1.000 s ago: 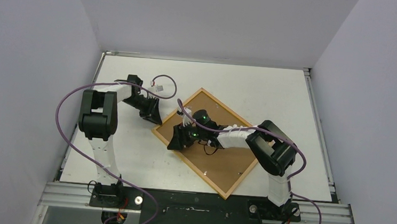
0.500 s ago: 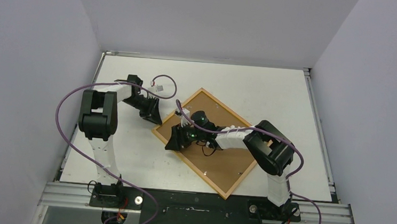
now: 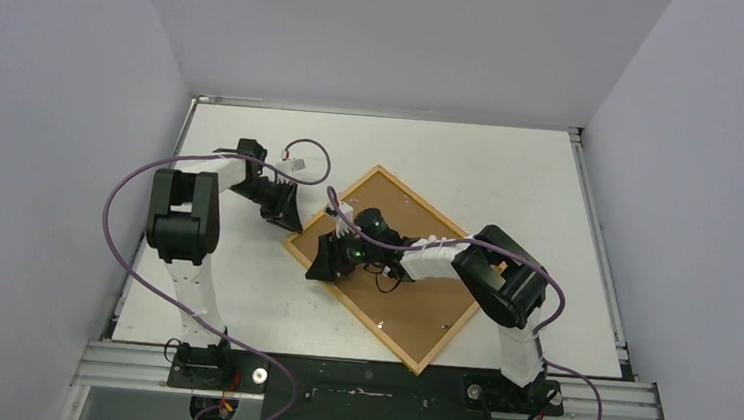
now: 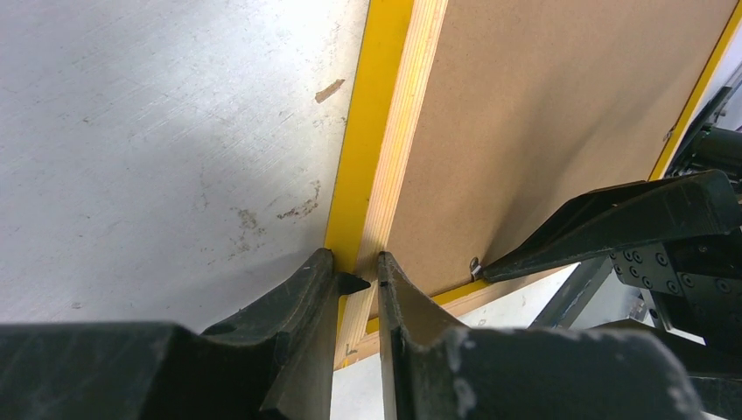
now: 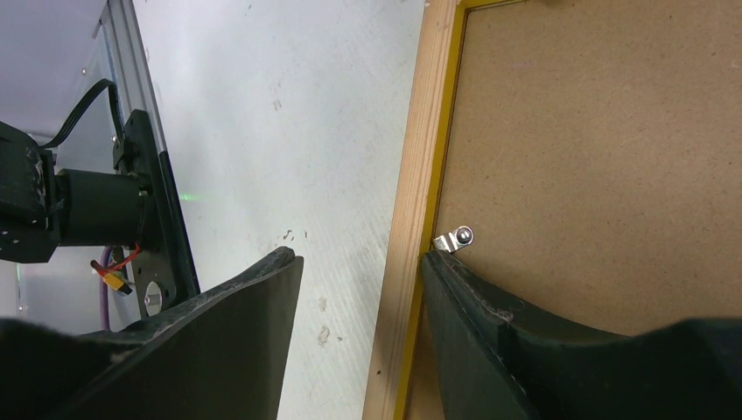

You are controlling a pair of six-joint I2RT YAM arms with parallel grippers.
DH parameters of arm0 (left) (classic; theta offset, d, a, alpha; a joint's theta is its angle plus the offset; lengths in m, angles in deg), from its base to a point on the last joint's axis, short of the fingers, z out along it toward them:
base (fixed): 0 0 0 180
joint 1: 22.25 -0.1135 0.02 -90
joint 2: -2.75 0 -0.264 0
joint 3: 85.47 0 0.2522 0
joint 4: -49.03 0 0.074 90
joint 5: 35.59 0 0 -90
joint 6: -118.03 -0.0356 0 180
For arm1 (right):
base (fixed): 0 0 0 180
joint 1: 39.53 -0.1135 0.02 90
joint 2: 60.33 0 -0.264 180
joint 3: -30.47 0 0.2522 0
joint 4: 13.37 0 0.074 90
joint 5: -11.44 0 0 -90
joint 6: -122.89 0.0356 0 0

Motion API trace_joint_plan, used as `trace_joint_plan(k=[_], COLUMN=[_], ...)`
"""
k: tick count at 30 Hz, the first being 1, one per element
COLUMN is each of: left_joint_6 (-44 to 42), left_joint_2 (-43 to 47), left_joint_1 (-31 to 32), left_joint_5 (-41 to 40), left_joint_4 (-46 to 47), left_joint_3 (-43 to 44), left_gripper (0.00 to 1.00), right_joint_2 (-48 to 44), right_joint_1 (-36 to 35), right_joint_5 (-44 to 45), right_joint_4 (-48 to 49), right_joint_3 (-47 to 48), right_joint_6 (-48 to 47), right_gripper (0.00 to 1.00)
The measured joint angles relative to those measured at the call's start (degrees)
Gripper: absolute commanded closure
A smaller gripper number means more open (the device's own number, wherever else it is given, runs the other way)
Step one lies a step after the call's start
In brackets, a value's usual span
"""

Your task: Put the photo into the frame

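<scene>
The frame (image 3: 360, 314) lies face down, tilted, in the middle of the table, with the brown backing panel (image 3: 422, 294) set in it. The photo is hidden. My left gripper (image 3: 291, 226) is at the frame's left corner. In the left wrist view it (image 4: 357, 271) is shut on the frame's yellow and wood rail (image 4: 367, 131). My right gripper (image 3: 315, 266) is open and straddles the frame's lower-left rail (image 5: 418, 157). One finger (image 5: 525, 332) rests on the backing panel (image 5: 595, 140), right next to a small metal tab (image 5: 455, 238). The other finger (image 5: 219, 324) is over the table.
The table (image 3: 511, 171) is white, with raised rails at its left and right edges. The left arm's purple cable (image 3: 303, 149) loops over its own gripper. The left arm's base (image 5: 87, 210) shows at the left of the right wrist view.
My right gripper has slid a little to the left, out over the frame's lower-left rail. My left gripper and the frame have not moved.
</scene>
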Motion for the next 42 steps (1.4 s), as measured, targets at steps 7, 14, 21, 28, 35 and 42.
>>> trace_joint_plan(k=[7, 14, 21, 28, 35, 42], left_joint_6=[0.0, 0.0, 1.0, 1.6, 0.7, -1.6], left_joint_2=[0.6, 0.8, 1.7, 3.1, 3.5, 1.7], left_joint_1=[0.0, -0.3, -0.8, -0.7, -0.6, 1.5], left_joint_5=[-0.6, -0.4, 0.2, 2.2, 1.8, -0.2], left_joint_4=[0.6, 0.7, 1.9, 3.3, 2.3, -1.5], left_joint_3=[-0.4, -0.6, -1.9, -5.4, -5.0, 9.8], left_gripper=[0.85, 0.85, 0.85, 0.85, 0.68, 0.62], right_joint_2=[0.0, -2.2, -14.3, -11.1, -11.0, -26.1], right_joint_1=[-0.7, 0.1, 11.3, 18.8, 19.6, 21.2], right_joint_5=[2.1, 4.0, 13.7, 26.0, 33.9, 41.9], right_joint_4=[0.5, -3.1, -15.7, -30.1, -40.4, -48.2], right_joint_3=[0.1, 0.5, 0.7, 10.6, 14.0, 4.0], right_joint_6=[0.7, 1.1, 1.0, -0.9, -3.1, 0.2], right_gripper=[0.45, 0.26, 0.2, 0.21, 0.11, 0.05])
